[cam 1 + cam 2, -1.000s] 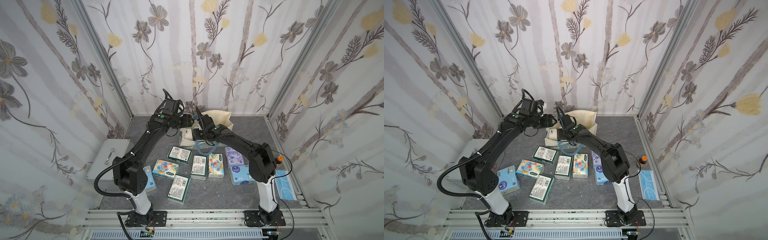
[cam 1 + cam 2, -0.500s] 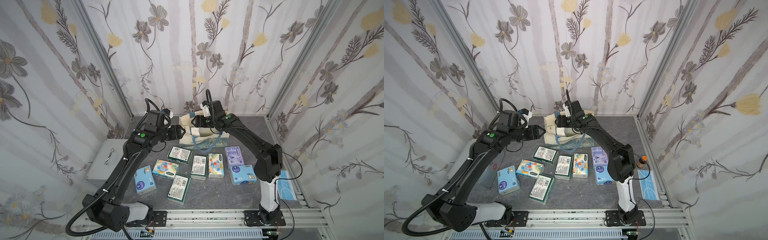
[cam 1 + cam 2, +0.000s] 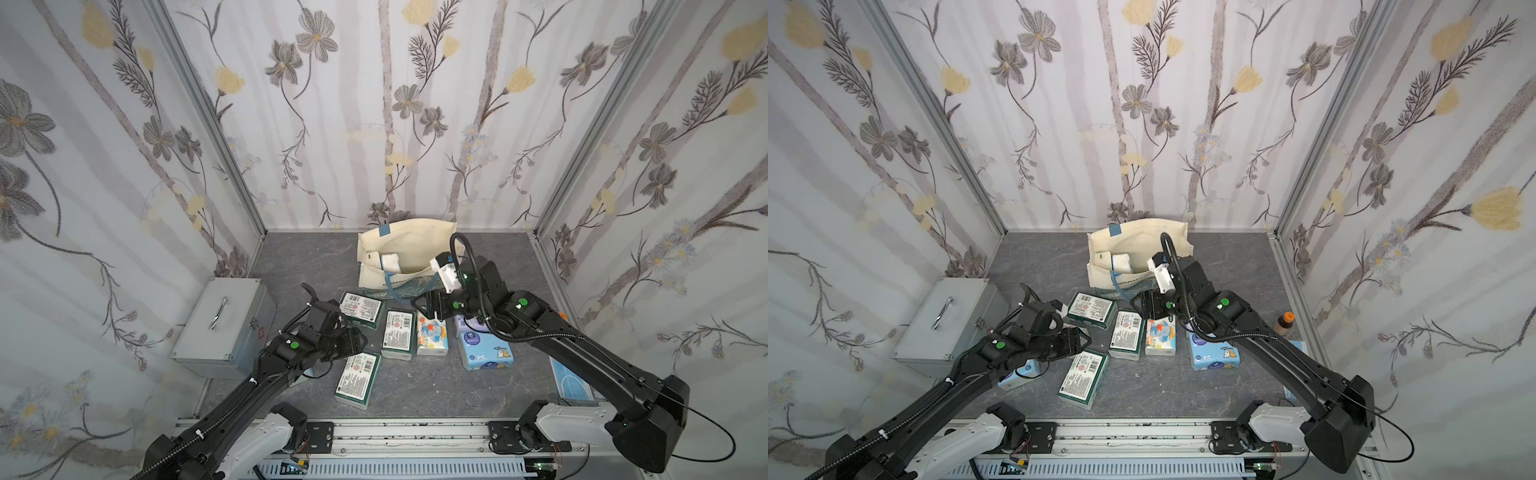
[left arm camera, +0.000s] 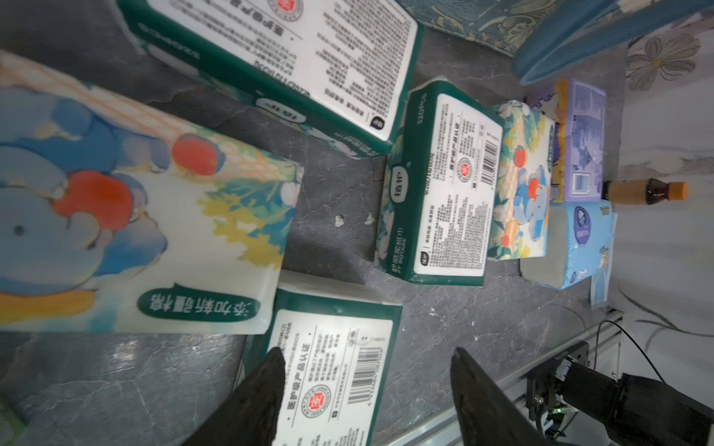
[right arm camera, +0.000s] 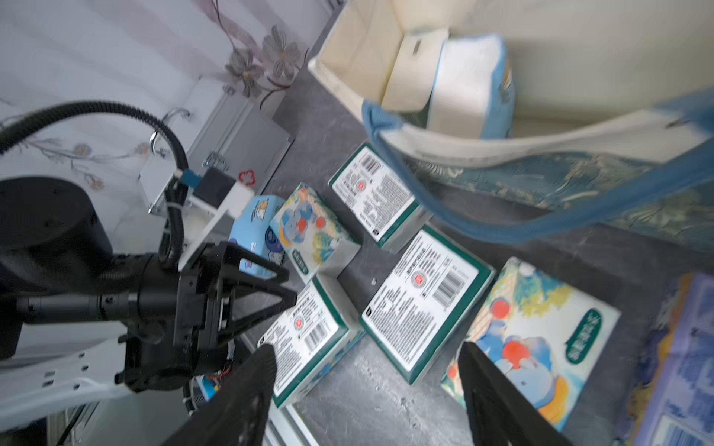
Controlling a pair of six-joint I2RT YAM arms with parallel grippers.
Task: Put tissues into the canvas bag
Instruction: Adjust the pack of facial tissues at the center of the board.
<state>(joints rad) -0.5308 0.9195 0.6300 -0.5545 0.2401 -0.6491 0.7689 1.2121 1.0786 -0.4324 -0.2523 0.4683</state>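
Left gripper (image 3: 356, 338) hangs low over the left end of the loose tissues, jaws wide apart and holding nothing; in its wrist view the near green pack (image 4: 332, 367) lies below its fingers (image 4: 266, 386). Right gripper (image 3: 420, 305) is likewise spread and empty, hovering just near of the bag (image 3: 415, 232) and above the far end of an elephant pack (image 3: 432, 336). That bag stands open at the far middle of the floor, a blue handle drooping over its front, and one white pack (image 3: 390, 262) stands inside at its left end. All other packs lie on the floor in front of it. A far green pack (image 3: 360, 309) lies just beside the bag's left corner. To its right come a middle green pack (image 3: 399, 334), the elephant pack touching it, then a lavender pack (image 4: 583, 135) and a blue pack (image 3: 488, 355) at the right end. A second elephant pack (image 4: 135, 216) lies under the left gripper, and a second blue pack (image 3: 1019, 372) shows beside the left arm. At the left edge sits a silver case (image 3: 224, 320); a bottle (image 3: 1285, 322) and a mask packet (image 3: 571, 382) lie at the right.
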